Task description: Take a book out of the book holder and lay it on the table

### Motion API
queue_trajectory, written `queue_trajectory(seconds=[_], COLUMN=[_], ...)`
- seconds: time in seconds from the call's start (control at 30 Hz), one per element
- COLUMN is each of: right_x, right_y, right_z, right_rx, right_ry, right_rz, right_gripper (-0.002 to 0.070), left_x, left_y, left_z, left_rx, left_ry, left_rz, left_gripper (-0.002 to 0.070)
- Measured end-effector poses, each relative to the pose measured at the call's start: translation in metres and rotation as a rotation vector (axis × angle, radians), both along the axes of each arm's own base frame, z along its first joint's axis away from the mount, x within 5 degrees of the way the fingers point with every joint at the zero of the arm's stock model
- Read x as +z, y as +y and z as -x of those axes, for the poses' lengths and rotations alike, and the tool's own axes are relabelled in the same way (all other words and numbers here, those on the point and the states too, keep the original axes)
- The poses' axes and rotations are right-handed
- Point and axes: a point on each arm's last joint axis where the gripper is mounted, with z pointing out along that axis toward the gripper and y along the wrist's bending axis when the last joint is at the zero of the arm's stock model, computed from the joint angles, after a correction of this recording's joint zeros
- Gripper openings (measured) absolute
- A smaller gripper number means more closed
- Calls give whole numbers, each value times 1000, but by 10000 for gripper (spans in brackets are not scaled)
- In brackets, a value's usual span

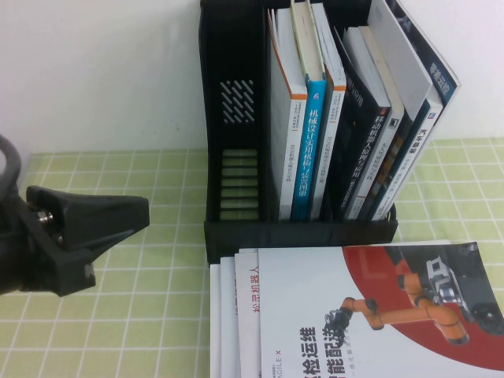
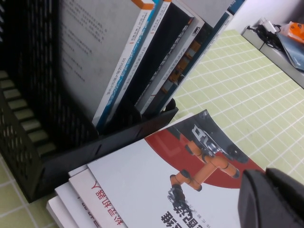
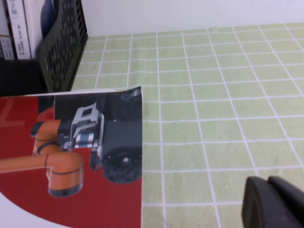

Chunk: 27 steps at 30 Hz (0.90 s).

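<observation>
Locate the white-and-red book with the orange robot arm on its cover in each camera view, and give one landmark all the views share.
High view: white-and-red book tops a stack, bottom right, in front of the book holder; left gripper at left.
Left wrist view: book bottom centre, left gripper over it.
Right wrist view: book at left, right gripper over cloth.
Shared landmark: the book holder.

A lab-like test bench: green grid-checked table [image 1: 142, 331], bare white wall [image 1: 94, 71], cables and gear [image 2: 278, 33] beside it.
</observation>
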Motion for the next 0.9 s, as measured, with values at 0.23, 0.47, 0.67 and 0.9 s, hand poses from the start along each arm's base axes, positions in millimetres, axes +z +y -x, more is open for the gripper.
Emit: queue_trajectory(seconds=[0.23, 0.47, 0.67, 0.9], right_x=[0, 0, 0, 0], right_y=[0, 0, 0, 0], right_z=[0, 0, 0, 0], right_rx=[0, 0, 0, 0], right_ry=[0, 0, 0, 0], right_rz=[0, 0, 0, 0], right_gripper=[-2, -2, -2, -2], left_x=[-1, -2, -2, -3], left_y=[-1, -2, -2, 0], left_z=[2, 5, 5, 2], left_rx=[-24, -44, -44, -35], left_ry=[11, 46, 44, -12], left_rz=[-3, 7, 0, -46], left_gripper=[-3, -3, -3, -3])
